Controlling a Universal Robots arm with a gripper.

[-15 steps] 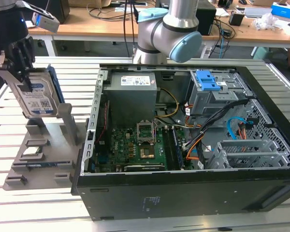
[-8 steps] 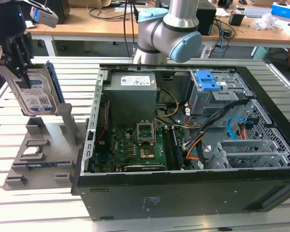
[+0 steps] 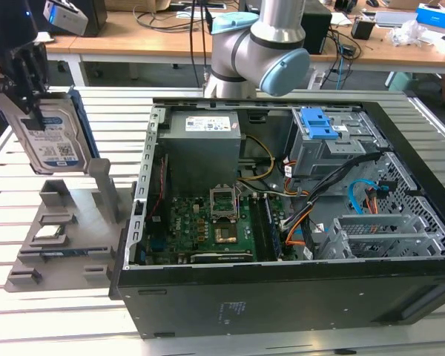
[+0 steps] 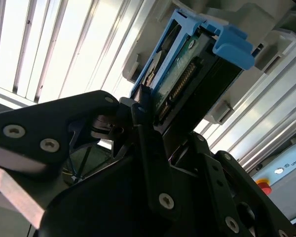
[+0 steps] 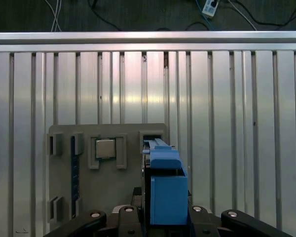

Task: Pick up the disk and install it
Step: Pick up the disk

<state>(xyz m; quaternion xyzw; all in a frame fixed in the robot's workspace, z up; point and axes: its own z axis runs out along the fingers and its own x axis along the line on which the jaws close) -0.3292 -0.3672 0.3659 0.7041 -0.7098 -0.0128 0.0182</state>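
The disk, a silver-grey drive with a white-and-blue label and a blue bracket, hangs upright at the exterior view's left, above the grey holder stand. My gripper is shut on its upper edge. In the second wrist view the dark fingers clamp the disk by its blue-framed end. In the first wrist view the blue bracket of the disk stands edge-on between the fingers, over the stand.
The open computer case lies to the exterior view's right of the stand, with a grey drive cage and blue latch at its back. A small square processor chip sits in the stand. The slatted metal table lies around both.
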